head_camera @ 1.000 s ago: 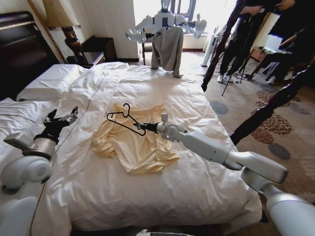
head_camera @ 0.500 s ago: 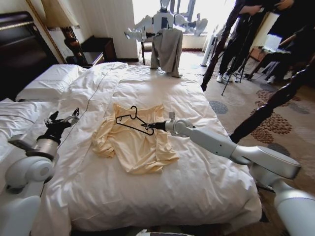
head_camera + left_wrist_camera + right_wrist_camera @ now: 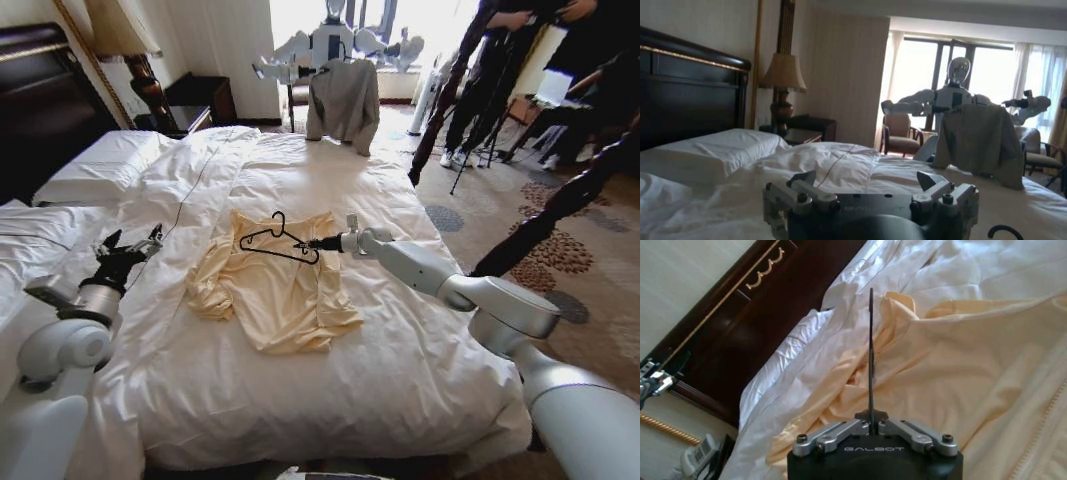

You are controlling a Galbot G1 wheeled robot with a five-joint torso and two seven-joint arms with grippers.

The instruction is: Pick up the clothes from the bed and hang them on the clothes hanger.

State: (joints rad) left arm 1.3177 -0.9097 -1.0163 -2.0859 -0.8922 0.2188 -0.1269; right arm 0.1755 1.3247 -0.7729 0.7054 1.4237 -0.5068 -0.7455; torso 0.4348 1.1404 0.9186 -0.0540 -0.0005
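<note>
The right arm reaches from the lower right of the head view up toward the centre, elbow bent near mid-right, forearm stretched level. Its right hand [image 3: 318, 244] sits just right of centre, fingers pinched together on the thin clothes hanger [image 3: 278, 238]. The left arm rises from the lower left corner, wrist angled upward, and the left hand [image 3: 128, 249] hangs at mid-left with its fingers [image 3: 802, 178] spread apart, gripping nothing.

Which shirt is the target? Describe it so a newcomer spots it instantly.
On the bed, the clothes lie crumpled flat mid-duvet, under the clothes hanger that the right gripper holds. They are pale yellow; the grey-beige garment hangs beyond the far side of the bed.
</note>
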